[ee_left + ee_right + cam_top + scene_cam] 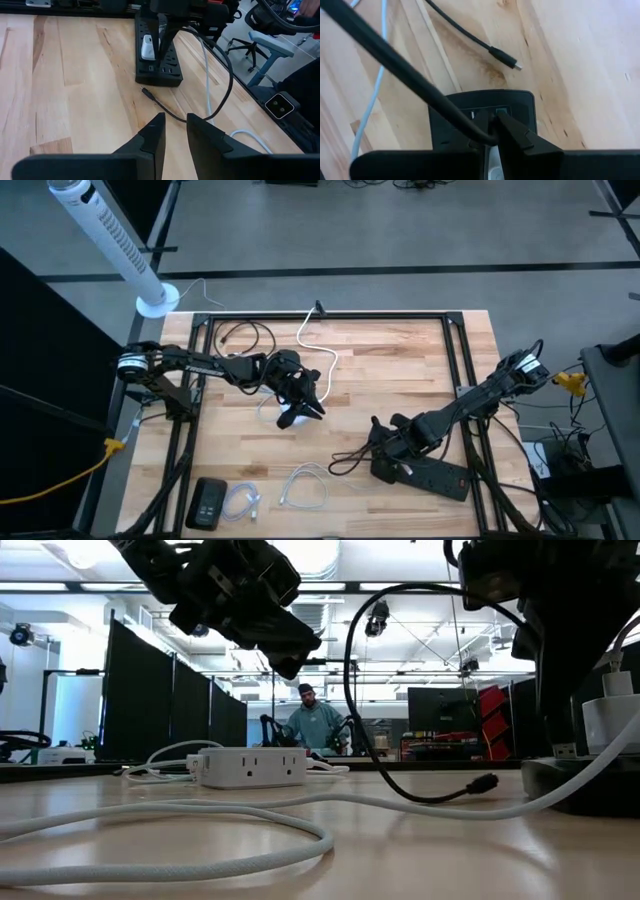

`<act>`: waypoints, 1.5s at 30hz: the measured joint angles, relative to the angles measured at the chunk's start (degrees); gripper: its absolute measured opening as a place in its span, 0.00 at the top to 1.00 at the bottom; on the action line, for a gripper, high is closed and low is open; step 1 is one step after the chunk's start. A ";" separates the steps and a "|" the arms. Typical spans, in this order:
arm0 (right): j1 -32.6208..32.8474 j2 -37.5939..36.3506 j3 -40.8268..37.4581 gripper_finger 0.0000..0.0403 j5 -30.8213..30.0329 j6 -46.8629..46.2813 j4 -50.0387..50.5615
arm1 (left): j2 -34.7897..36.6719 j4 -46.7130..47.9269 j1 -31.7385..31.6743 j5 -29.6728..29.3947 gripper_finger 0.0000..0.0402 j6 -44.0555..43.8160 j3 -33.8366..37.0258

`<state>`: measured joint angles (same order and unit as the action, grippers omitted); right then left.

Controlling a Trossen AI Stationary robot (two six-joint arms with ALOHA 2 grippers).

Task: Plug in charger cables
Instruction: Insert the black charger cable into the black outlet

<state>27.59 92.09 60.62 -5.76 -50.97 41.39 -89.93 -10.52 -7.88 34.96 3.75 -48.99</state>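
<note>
The right gripper [383,450] sits low over the near end of the black power strip [425,473] in the lower right of the high view. Its fingers are pinched together on the plug end of a black charger cable [395,70], pressing it toward a port in the strip's top face. In the right wrist view the cable runs diagonally from the upper left down into the closed fingertips. It seems to be gripped this close to the plug so that the tip does not bend away as it is pushed in. The cable's free end, a small plug [506,59], lies loose on the desk [400,370] just beyond the strip.

The left gripper [300,408] hovers at the centre of the high view, above the white socket cube [248,766]. Its fingers stand a little apart and hold nothing; the left wrist view shows bare wood between them. It points across the desk toward the strip, probably waiting out of the way.

A white adapter [147,48] is already seated in the strip. More cables wait: a black coil [245,335] in the upper left of the high view, and two pale coils [305,488] at the lower centre beside a black box [208,502]. Most of the plugging looks to be ahead.
</note>
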 joint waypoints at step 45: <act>2.46 4.24 17.53 0.97 -29.14 89.73 -7.80 | -5.32 -13.72 1.71 29.13 0.65 1.89 -0.23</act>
<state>30.05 96.33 78.15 -34.90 38.75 33.59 -95.25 -24.24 -6.17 64.09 5.64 -49.22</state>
